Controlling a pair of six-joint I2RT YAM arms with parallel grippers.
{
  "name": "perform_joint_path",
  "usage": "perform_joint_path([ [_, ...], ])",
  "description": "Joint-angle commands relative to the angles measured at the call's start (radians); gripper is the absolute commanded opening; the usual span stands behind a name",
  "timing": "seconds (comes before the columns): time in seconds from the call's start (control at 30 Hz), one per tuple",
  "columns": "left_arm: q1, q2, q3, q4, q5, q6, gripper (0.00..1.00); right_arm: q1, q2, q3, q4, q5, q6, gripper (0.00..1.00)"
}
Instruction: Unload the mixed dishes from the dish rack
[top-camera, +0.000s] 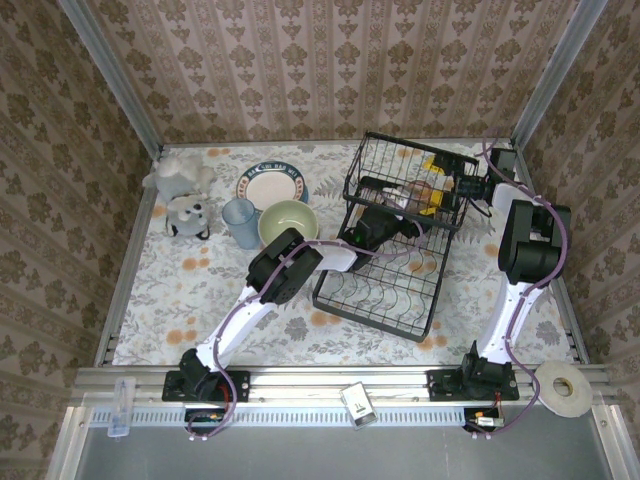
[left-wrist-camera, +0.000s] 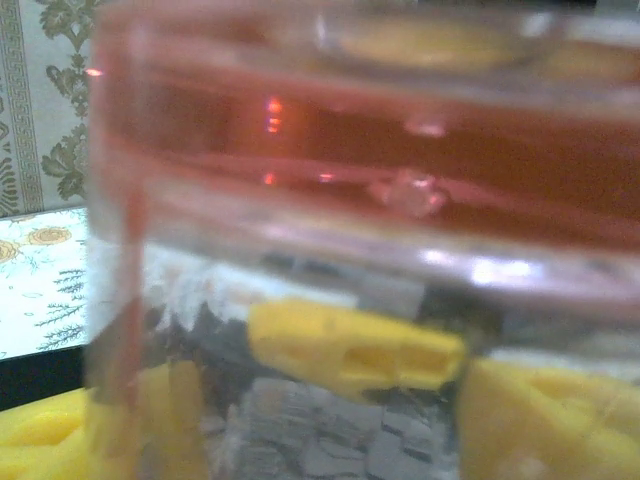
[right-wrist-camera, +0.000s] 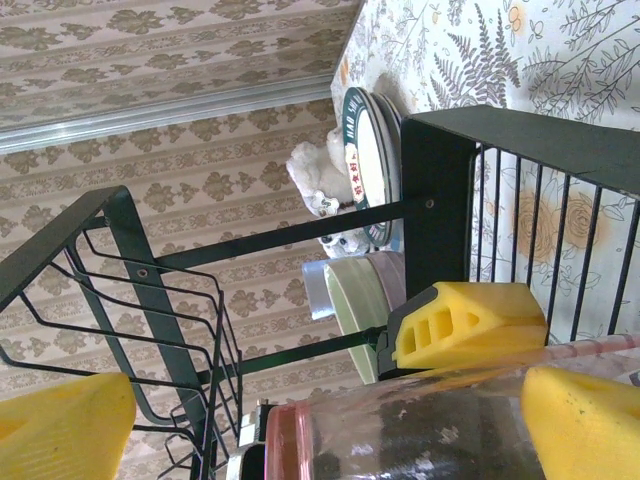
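- Jaws, top view: left gripper (top-camera: 405, 225) reaches into the dish rack (top-camera: 375, 295) from the near side, and right gripper (top-camera: 447, 188) comes in from the far right. Both meet at the pink cup (top-camera: 422, 195) below the raised shelf. Spread or pinching cannot be told from this height.
- Top view, already out: round plate (top-camera: 271, 184), bluish cup (top-camera: 240, 222) and pale green bowl (top-camera: 288, 222) stand on the counter (top-camera: 200, 300) left of the rack, near the plush toys (top-camera: 187, 215). The lower slots look bare.
- Left wrist view: the pink cup sits close against the lens, blurred, with yellow pads (left-wrist-camera: 545, 420) at the lower corners. Whether these jaws pinch it cannot be told.
- Right wrist view: jaws spread, with one pad (right-wrist-camera: 60, 430) well apart from the cup and the other at its wall. A lavender edge (right-wrist-camera: 388, 262) touches the green bowl and is likely the second bowl.
- Progress, judged: nearly done. The pink cup appears to be the last piece, and it remains to be lifted out and set on the counter.
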Motion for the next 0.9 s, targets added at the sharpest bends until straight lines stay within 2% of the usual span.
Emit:
perform_joint_path([
  [0.0,0.008,-0.032,-0.070,0.048,0.020,0.001,0.78,-0.015,-0.034,0.021,-0.036,-0.001,-0.010,1.00],
  [0.13,-0.001,-0.080,-0.175,0.135,0.048,0.014,0.77,-0.035,-0.028,0.050,-0.018,0.024,0.015,1.00],
  [0.43,-0.035,-0.171,-0.354,0.213,0.088,0.083,0.77,-0.067,0.032,0.088,0.151,0.089,0.191,1.00],
  [0.63,-0.023,-0.153,-0.316,0.160,0.097,0.070,0.76,-0.069,-0.010,0.085,0.197,0.152,0.218,1.00],
  [0.77,-0.007,-0.144,-0.285,0.137,0.111,0.080,0.76,-0.098,-0.117,0.029,0.190,0.264,0.189,1.00],
  [0.87,-0.006,-0.135,-0.284,0.179,0.158,0.130,0.78,-0.112,-0.183,-0.004,0.183,0.331,0.177,1.00],
])
